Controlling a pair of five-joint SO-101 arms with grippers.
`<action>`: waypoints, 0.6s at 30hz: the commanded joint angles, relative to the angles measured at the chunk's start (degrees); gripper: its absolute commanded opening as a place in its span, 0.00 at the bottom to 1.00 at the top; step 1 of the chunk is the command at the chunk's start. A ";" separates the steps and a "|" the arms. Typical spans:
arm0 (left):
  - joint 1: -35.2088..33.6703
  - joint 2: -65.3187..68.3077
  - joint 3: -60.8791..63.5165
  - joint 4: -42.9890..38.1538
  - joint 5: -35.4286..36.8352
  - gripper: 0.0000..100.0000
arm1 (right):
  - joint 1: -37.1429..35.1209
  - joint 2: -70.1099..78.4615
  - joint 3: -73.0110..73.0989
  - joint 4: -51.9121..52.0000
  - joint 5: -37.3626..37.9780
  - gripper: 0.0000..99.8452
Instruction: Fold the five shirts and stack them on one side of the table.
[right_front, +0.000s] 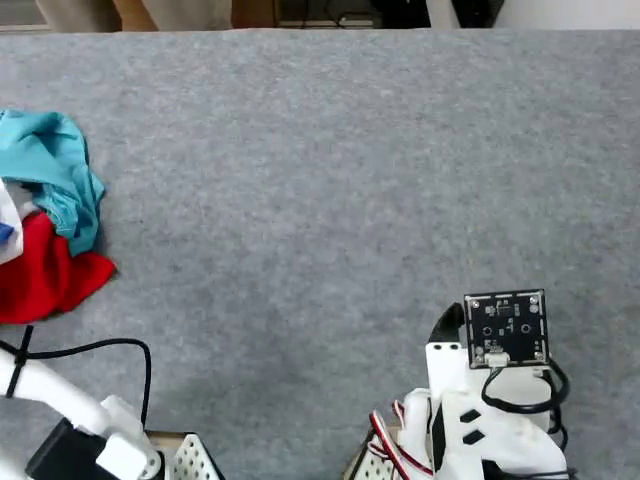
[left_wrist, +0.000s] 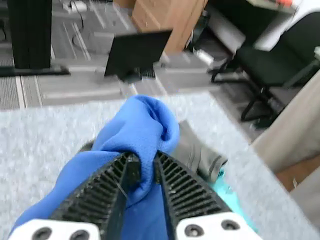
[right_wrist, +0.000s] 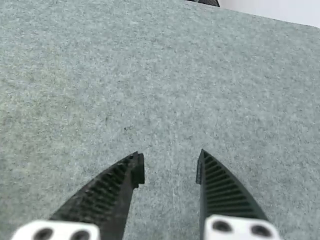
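teal shirt (right_front: 50, 165) crumpled, table edge | red shirt (right_front: 45, 275) touching it | blue shirt (left_wrist: 142, 125) in left end effector (left_wrist: 145, 160)

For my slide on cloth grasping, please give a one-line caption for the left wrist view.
Left gripper shut on a bunched blue shirt, with a teal shirt beside it on the grey table.

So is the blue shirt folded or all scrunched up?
Scrunched up. The blue shirt bulges in a rumpled lump, pinched in the left tool, with no flat folds.
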 joint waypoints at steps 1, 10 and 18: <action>2.90 -2.51 1.76 0.26 -3.16 0.17 | -0.66 -0.22 0.13 0.88 2.46 0.19; 3.69 -2.51 2.73 12.40 -2.64 0.38 | -0.66 -0.13 1.36 -1.23 3.34 0.19; -3.96 -1.89 3.96 13.10 -3.78 0.37 | -0.66 4.97 1.36 -1.41 3.16 0.19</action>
